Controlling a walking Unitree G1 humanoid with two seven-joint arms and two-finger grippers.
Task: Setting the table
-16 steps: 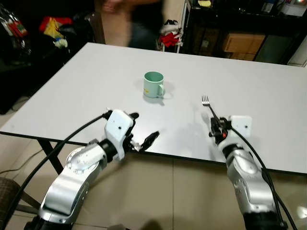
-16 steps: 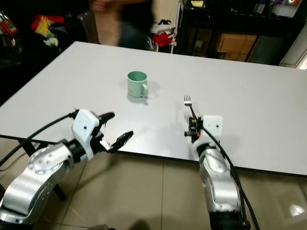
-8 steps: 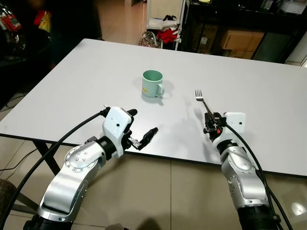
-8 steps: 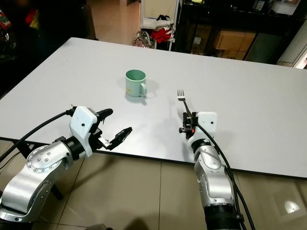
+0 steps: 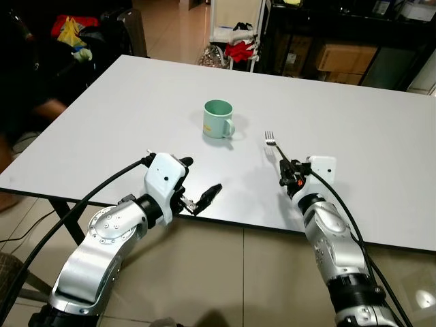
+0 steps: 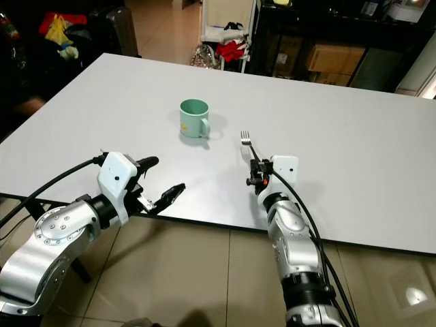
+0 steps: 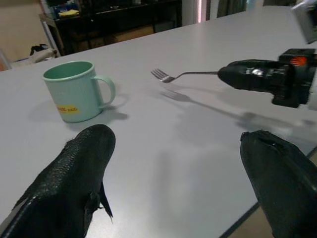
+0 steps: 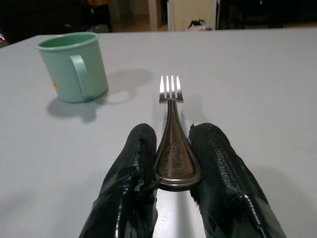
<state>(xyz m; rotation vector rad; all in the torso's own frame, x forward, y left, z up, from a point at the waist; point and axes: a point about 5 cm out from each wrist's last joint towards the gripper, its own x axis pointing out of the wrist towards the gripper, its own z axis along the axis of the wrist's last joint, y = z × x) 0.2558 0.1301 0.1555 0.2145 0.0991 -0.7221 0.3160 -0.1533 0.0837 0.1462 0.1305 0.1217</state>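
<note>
The right claw (image 5: pixel 289 176) pinches the fork (image 8: pixel 169 126) by its handle, tines raised above the white counter (image 5: pixel 129 109) just right of the green mug (image 5: pixel 217 119). The left claw (image 5: pixel 197 187) hangs spread wide at the counter's near edge, in front of the mug.

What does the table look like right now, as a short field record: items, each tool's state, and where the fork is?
surface: white table
mug: green mug, upright, handle toward the robot's right
fork: fork, gripped by its handle end, tines pointing away from the robot, above the table right of the mug
right tool: right tool, shut on the fork
left tool: left tool, open, at the table's near edge
</note>
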